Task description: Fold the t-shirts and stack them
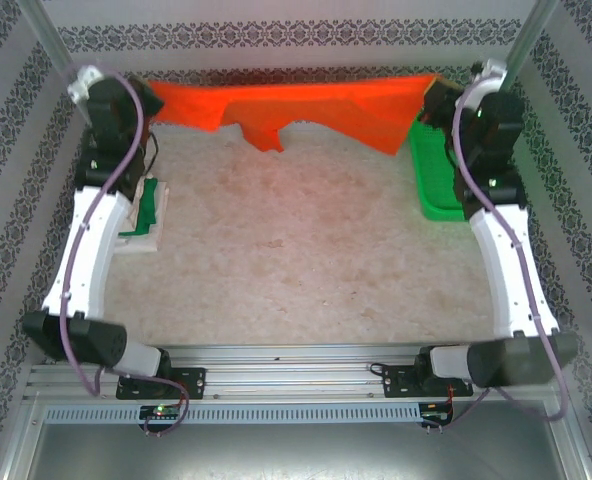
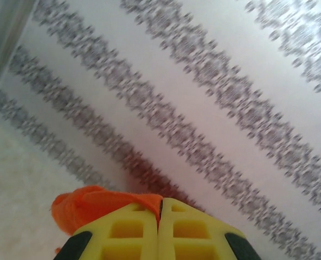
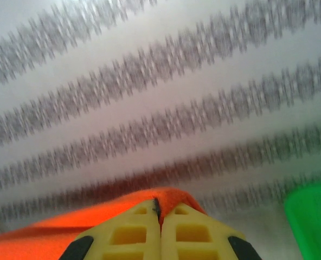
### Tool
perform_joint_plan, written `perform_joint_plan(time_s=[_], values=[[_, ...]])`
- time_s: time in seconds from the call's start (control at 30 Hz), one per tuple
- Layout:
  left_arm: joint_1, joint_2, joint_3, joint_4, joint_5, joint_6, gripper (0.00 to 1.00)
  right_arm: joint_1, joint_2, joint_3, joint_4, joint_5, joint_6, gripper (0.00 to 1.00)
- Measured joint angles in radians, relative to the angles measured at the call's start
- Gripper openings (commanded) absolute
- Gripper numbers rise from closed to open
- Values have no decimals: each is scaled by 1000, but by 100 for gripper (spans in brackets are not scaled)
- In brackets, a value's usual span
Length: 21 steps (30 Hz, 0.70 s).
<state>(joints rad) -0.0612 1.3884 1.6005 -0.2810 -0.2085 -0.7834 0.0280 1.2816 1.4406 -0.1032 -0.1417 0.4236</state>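
**Fig.** Orange t-shirt (image 1: 306, 105) spread between both hands along the far edge of the table (image 1: 276, 270). The left hand (image 2: 160, 201) is clenched on one end of the cloth and the right hand (image 3: 158, 205) on the other. In each wrist view, orange fabric bunches out from between the closed yellow fingers (image 2: 128, 233). Gripped at two well-separated points, the shirt forms a wide band with its uneven lower edge hanging toward the table, presumably so that it can be laid out flat before folding. A small folded pile of off-white and green shirts (image 1: 146, 212) lies just beside the left arm and is probably the stack that will receive it. A green basket (image 1: 436, 185) sits at the right, partly under the right arm. Folding of the orange shirt appears not yet begun.
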Motion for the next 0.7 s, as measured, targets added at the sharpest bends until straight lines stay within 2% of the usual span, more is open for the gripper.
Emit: perform_joint_plan(time_s=[0.17,0.3,0.47,0.7], values=[[0,-242,-479,-5,43,-85,0,0,-168,-438,-3,-45,60,0],[0,-383,-774,-80,82,-165,0,0,-267,-726,-64,-60,111,0],[0,-410,-967,-118,117,-229,0,0,-306,-909,-92,-62,164,0],[0,-402,-1059,-116,157,-287,0,0,-313,-997,-122,-53,235,0]])
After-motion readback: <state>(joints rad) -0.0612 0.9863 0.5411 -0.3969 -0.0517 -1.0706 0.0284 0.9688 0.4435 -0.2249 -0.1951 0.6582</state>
